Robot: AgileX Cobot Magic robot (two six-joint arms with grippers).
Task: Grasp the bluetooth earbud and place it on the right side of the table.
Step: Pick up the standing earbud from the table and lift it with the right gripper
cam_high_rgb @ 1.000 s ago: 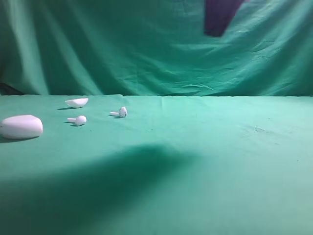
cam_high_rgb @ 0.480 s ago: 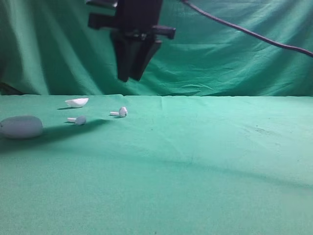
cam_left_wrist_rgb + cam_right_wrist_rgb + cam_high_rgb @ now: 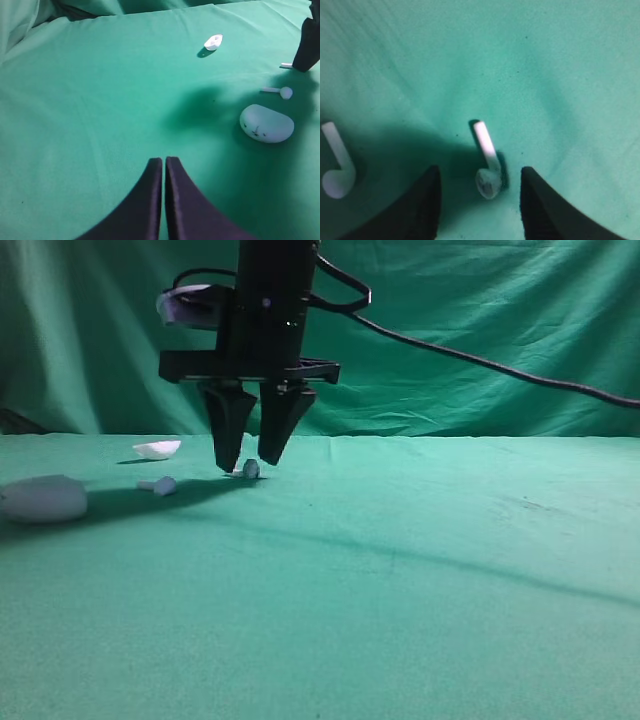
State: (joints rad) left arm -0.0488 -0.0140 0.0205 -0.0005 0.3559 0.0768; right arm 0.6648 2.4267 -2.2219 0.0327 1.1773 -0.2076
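No readable writing anywhere. Right gripper (image 3: 247,462) points straight down at the left of the table (image 3: 420,570), jaws apart, tips straddling the bluetooth earbud (image 3: 486,161), which lies flat on the cloth, unheld. Left gripper (image 3: 163,167) hovers low, jaws together. The left wrist view and the exterior high view show the case (image 3: 266,123); twin earbud (image 3: 336,170) lies nearby.

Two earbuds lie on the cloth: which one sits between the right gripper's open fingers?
The bluetooth earbud with the greyish spot on its head. The twin earbud, plain white, lies outside the right gripper, beyond one finger.
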